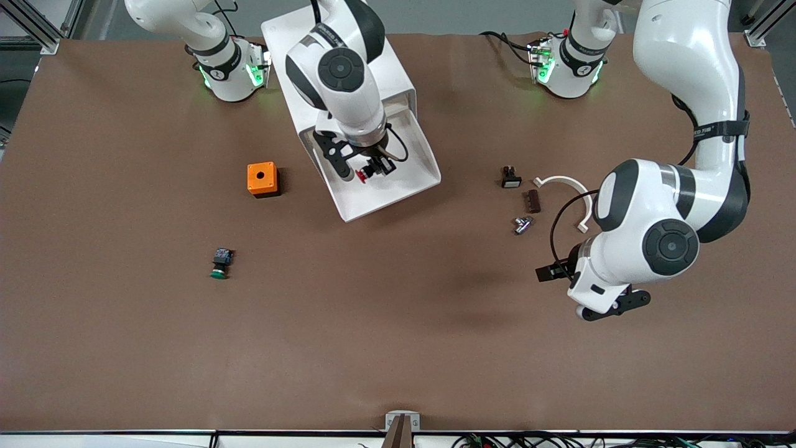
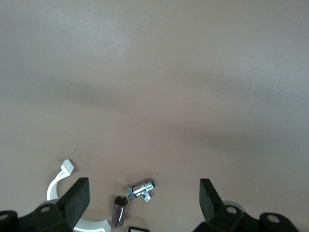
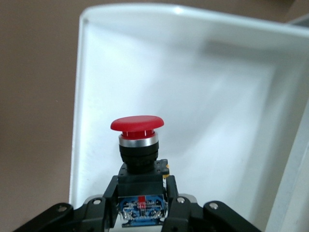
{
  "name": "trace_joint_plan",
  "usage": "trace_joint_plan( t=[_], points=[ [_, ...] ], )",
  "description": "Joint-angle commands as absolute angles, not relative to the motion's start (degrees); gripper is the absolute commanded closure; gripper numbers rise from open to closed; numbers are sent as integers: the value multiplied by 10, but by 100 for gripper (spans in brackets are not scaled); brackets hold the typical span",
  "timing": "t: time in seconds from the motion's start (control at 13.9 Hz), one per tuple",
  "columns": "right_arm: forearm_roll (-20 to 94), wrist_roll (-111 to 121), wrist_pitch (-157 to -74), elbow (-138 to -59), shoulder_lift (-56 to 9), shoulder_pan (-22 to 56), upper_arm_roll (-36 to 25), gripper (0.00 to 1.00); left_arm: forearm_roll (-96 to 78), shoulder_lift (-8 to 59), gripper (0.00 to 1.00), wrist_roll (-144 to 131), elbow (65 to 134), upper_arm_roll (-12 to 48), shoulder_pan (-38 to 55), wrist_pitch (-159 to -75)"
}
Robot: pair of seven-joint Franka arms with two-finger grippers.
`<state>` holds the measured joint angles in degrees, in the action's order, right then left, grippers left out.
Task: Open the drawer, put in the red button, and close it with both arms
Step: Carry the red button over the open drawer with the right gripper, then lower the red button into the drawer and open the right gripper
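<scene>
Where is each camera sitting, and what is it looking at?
Front view: high up across the table, facing both arms; it shows the right pincer holding the red button over the open drawer, and the left pincer waiting open above the table.
Left wrist view: on the left arm's wrist, looking down past its own fingers at the table and some small parts.
Right wrist view: on the right arm's wrist, looking into the drawer past its fingers.
Shared: front and left wrist views both show the chrome fitting.
</scene>
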<state>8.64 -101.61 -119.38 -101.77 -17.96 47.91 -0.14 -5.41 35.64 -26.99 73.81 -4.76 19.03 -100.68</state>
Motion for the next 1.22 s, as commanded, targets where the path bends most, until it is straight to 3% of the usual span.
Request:
trace_joint_plan(
  t=[0.0, 1.15],
  points=[
    [64, -1066, -1193, -1001, -200, 510, -10, 100, -42, 363, 0, -257, 739, -46, 201, -1019],
    [58, -1114, -1215, -944, -262, 535, -11, 100, -52, 389, 0, -227, 740, -39, 250, -1073]
  ],
)
